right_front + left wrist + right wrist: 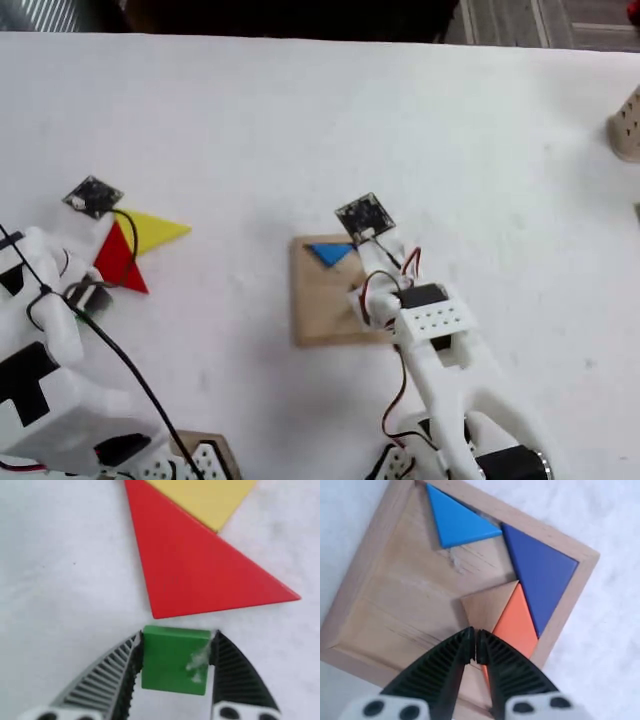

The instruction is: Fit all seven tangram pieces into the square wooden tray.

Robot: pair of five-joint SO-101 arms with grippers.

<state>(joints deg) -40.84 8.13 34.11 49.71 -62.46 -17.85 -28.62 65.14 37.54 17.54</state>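
White tabletop (300, 120); left pincer (177, 637) grasping green square (172, 665); right pincer (476, 644) clenched over wooden tray (385, 605).

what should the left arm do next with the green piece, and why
Probably lift straight up a little. The left gripper is shut on the green square, close beside the red triangle; raising it first should avoid nudging that piece before the carry to the tray.

Tray (315, 325) sits mid-bench (300, 130) under the right hand (476, 645), corner triangle (330, 253) inside, and well to its left the near triangle (118, 258) touches the far triangle (155, 232), square piece (172, 662) just before them in the left hand (176, 639).
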